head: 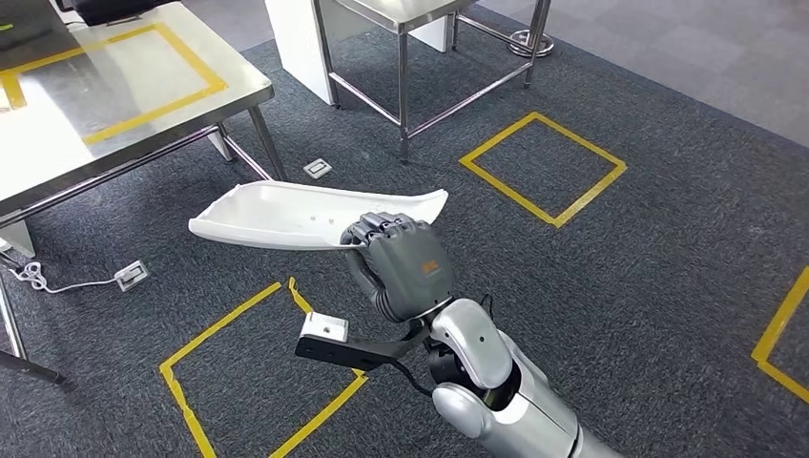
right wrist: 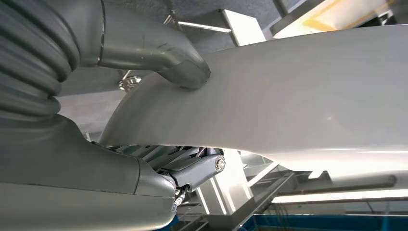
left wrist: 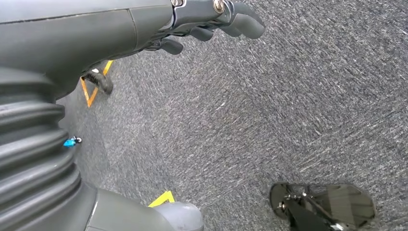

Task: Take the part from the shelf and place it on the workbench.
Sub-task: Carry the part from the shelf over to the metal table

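A long white curved plastic part (head: 286, 215) hangs level over the dark carpet, and my right hand (head: 401, 262) grips its near right end. In the right wrist view the thumb (right wrist: 185, 72) presses on the part's pale surface (right wrist: 308, 91) while the fingers (right wrist: 192, 166) clamp it from the other side. The steel workbench (head: 57, 157) with yellow tape outlines stands at the far left, beyond the part's left tip. My left hand (left wrist: 207, 21) hangs above the carpet, fingers loosely curled and holding nothing.
A second steel table frame (head: 405, 57) stands straight ahead beside a white cabinet (head: 300, 43). Yellow tape squares (head: 544, 167) mark the carpet. Two floor sockets (head: 132, 275) lie near the workbench legs, one with a white cable.
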Controlling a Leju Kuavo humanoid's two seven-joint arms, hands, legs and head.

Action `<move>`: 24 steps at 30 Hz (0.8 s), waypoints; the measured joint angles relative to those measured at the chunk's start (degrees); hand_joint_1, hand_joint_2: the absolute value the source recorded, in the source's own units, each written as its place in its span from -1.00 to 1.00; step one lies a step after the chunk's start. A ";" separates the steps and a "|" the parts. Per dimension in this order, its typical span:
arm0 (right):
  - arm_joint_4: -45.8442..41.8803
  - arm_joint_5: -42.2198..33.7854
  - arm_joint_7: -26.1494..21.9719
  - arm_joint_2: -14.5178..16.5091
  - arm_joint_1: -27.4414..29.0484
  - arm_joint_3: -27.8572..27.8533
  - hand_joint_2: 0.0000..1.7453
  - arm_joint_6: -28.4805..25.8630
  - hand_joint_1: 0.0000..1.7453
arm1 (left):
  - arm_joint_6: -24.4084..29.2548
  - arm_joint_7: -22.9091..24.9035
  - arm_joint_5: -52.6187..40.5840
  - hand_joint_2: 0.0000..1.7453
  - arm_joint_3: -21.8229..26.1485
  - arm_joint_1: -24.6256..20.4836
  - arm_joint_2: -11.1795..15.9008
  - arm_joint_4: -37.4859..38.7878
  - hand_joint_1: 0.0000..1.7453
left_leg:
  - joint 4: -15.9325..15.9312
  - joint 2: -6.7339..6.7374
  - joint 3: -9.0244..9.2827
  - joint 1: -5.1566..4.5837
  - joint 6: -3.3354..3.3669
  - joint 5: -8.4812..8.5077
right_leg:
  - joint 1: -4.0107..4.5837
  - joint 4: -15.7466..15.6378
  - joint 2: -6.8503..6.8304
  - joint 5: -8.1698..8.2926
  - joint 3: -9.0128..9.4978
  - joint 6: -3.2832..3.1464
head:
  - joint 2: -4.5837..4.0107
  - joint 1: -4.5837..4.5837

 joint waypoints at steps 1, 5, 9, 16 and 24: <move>0.00 -0.05 0.07 -0.02 -0.08 0.01 1.00 -0.05 1.00 | -0.01 0.05 -0.12 1.00 -0.01 -0.04 0.01 0.00 -1.00 | -0.96 0.22 0.42 -0.14 0.41 0.05 | 0.14 0.05 -0.35 -0.07 0.01 0.28 | 0.00 0.07; -0.01 -0.26 0.46 -0.04 -0.27 0.04 1.00 -0.15 1.00 | -0.01 0.25 -0.26 1.00 -0.01 0.08 -0.01 0.00 -1.00 | -1.36 -1.45 0.37 0.14 1.84 0.53 | -0.02 1.69 0.62 -1.38 -0.58 1.65 | 0.01 0.21; 0.01 -0.29 0.80 -0.29 0.08 0.04 1.00 -0.22 1.00 | -0.01 0.04 -0.11 1.00 -0.01 0.04 0.02 -0.01 -1.00 | -1.44 -3.20 0.12 0.36 2.43 0.80 | -0.46 14.62 3.44 -7.23 -6.87 2.66 | 0.01 0.34; 0.01 0.05 0.90 -0.48 0.40 0.04 1.00 -0.40 1.00 | -0.01 -0.02 -0.03 1.00 -0.01 0.18 -0.09 0.02 -1.00 | -0.75 -6.74 -0.41 0.37 1.19 0.82 | -0.74 0.72 6.57 -0.01 -0.78 1.82 | 0.01 0.31; 0.00 0.26 0.94 -0.45 0.65 0.07 1.00 -0.68 1.00 | 0.01 0.01 -0.19 1.00 -0.01 0.16 -0.03 0.08 -1.00 | 12.38 -3.03 -6.94 0.52 -1.11 -5.83 | -0.55 -0.31 3.01 0.50 -0.13 -0.71 | 0.01 -0.12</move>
